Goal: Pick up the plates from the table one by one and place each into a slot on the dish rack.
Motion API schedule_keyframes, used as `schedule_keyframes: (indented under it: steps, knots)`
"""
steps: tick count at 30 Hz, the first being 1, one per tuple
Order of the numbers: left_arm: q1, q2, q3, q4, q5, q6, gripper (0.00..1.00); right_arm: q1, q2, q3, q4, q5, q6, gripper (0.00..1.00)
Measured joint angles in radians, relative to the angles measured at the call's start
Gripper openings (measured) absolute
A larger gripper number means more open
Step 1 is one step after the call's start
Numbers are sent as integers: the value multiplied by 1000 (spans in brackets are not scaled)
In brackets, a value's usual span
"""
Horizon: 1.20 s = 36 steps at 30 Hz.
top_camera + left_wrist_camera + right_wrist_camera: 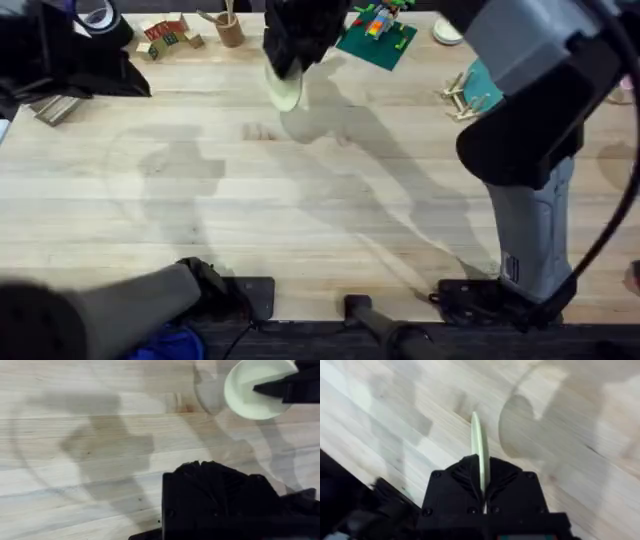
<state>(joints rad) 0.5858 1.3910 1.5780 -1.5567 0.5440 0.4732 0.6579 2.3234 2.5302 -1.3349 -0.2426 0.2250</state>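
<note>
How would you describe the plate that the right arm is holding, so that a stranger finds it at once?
Start from the light-wood table and look toward its far edge, near the green board. There the right gripper holds a pale cream plate above the wood. Unlike the teal plate in the dish rack, it is cream and lifted.

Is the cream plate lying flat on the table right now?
No, the right pincer holds the cream plate edge-on, clamped at its rim above the table.
</note>
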Motion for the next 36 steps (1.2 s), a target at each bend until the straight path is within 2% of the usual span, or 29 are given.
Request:
schedule_keyframes:
  steps: [8, 14, 15, 19, 20, 28, 31, 36]
  knots:
    - [-1, -210, 0, -8, -41, -34, 97, 0, 0, 249, -258, 188, -91, 39]
    - [-1, -265, 0, -11, -48, -40, 165, 0, 0, 345, -282, 325, -107, 38]
    - [-1, -264, 0, -10, -48, -39, 274, 0, 0, 350, -282, 344, -107, 38]
    - [-3, -264, 0, -11, -49, -42, 914, 0, 0, 353, -282, 414, -115, 38]
    - [-3, -264, 0, -11, -50, -46, 970, 0, 0, 353, -282, 425, -122, 37]
    - [-3, -264, 0, -10, -51, -47, 995, -1, -29, 353, -282, 456, -158, 37]
    - [-3, -264, 0, -10, -51, -47, 995, -8, -103, 321, -282, 456, -173, 37]
    - [-3, -264, 0, -10, -51, -47, 995, -53, -287, 182, -282, 457, -182, 36]
